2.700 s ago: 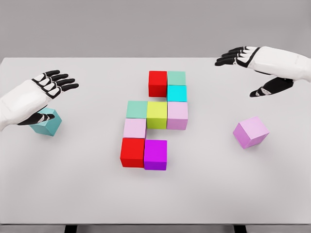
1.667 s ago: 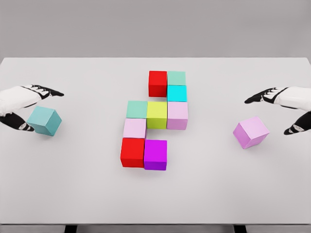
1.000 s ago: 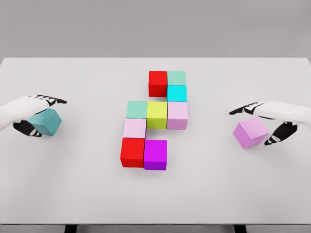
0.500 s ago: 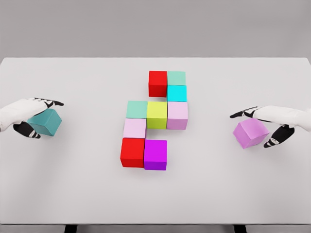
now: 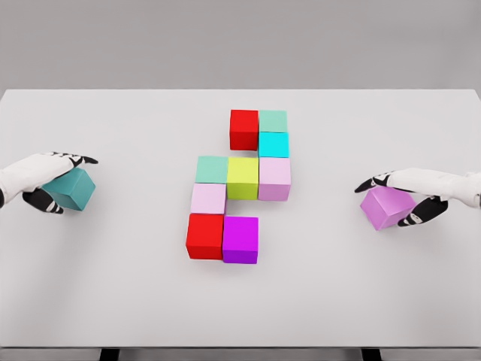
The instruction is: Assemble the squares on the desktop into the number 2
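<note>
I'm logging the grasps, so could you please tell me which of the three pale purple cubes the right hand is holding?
The tilted pale purple cube at the far right, apart from the figure, sits between the right hand fingers.

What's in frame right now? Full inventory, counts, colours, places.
Red cubes: 2, top left and bottom left of the centre cluster.
Mint cubes: 2, top right and middle-row left.
Cyan cube: 1, under the top mint.
Yellow-green cube: 1, middle row centre.
Pale pink cubes: 2, middle-row right and above the lower red.
Magenta cube: 1, bottom right of cluster.
Teal cube: 1, far left.
Lilac cube: 1, far right.
Table: 1, white.
Left hand: open around teal cube.
Right hand: closed around lilac cube.
</note>
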